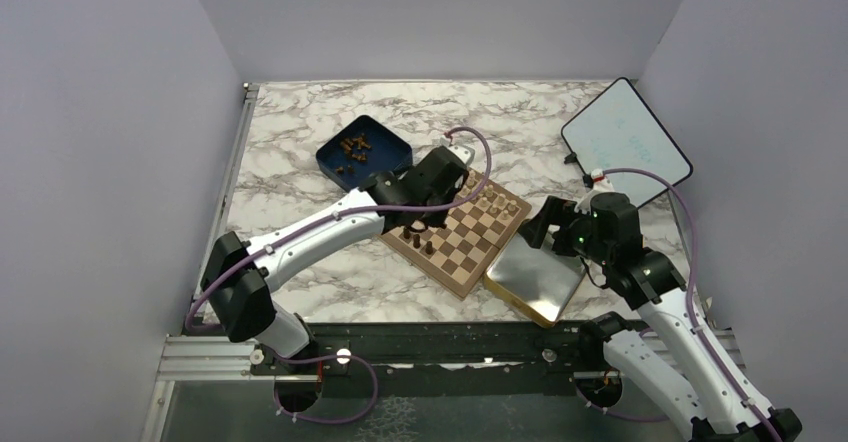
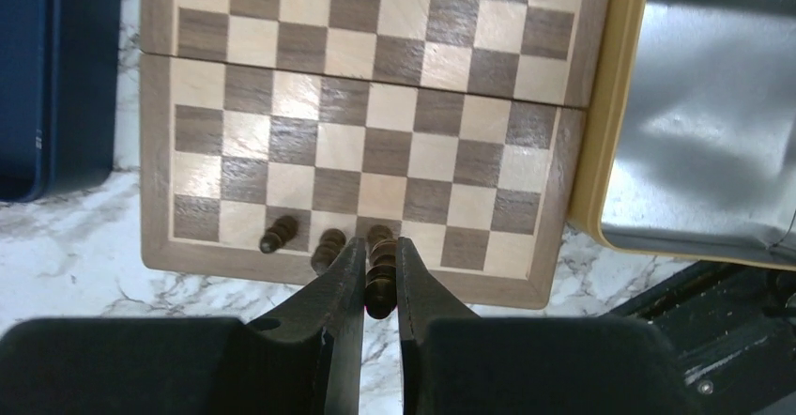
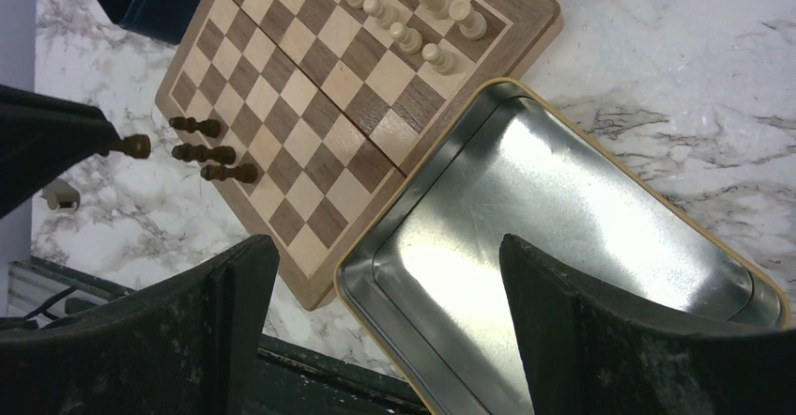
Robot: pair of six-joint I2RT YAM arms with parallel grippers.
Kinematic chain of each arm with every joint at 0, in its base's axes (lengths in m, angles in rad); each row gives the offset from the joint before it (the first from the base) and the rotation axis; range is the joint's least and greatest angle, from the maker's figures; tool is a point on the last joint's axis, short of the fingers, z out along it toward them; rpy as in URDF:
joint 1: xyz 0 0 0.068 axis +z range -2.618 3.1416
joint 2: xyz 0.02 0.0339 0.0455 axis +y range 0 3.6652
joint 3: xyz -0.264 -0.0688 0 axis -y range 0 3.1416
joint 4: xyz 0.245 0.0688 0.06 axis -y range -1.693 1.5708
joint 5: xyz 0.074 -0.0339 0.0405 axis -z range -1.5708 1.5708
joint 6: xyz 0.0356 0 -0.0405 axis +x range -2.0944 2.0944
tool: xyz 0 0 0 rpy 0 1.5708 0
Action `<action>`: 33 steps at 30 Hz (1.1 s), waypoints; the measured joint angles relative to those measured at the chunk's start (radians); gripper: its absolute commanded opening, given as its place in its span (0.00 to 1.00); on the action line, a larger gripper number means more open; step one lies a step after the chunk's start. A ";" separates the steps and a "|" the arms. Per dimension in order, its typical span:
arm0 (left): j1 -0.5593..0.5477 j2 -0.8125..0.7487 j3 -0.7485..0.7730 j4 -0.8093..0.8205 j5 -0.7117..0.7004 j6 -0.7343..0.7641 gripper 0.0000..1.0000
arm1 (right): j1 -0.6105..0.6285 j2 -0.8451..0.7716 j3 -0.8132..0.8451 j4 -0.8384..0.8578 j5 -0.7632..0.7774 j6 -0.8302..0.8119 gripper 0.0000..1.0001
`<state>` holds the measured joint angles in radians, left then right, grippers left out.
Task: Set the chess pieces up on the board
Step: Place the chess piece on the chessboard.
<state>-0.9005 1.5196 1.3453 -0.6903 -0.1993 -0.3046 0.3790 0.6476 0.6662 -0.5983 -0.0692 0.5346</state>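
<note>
the board [image 2: 375, 143] is checked in light tan and dark brown, with a plain mid-brown border. the dark pieces [image 2: 279, 235] are deep brown, and the held piece [image 2: 380, 288] is the same deep brown. the pale pieces [image 3: 404, 32] are cream beige. the tray [image 3: 563, 199] has a gold rim and a shiny silver-grey inside. the box [image 1: 390, 147] is dark blue. the table [image 1: 300, 132] is white marble veined in grey. the left gripper [image 2: 380, 251] and right gripper [image 3: 380, 246] are black. the arms [image 1: 320, 234] are white with black joints, their cables [image 1: 487, 157] purple. the whiteboard [image 1: 625, 142] is white, edged in black. the walls [image 1: 100, 112] are pale grey-lilac.
</note>
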 measured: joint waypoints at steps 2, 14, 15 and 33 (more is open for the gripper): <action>-0.027 -0.001 -0.019 0.000 -0.015 -0.023 0.13 | 0.000 0.003 0.000 -0.005 0.005 0.003 0.93; -0.176 0.006 -0.045 0.005 -0.132 -0.116 0.13 | 0.000 -0.008 0.004 -0.040 0.070 0.036 0.94; -0.184 0.010 -0.047 0.008 -0.139 -0.122 0.13 | 0.000 -0.011 0.004 -0.040 0.076 0.039 0.94; -0.240 0.059 -0.173 0.090 -0.264 -0.190 0.13 | 0.000 -0.035 0.013 -0.042 0.111 0.058 0.94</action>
<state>-1.1408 1.5787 1.1725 -0.6003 -0.4629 -0.4946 0.3790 0.6125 0.6796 -0.6399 0.0418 0.5922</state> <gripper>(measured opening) 0.157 0.938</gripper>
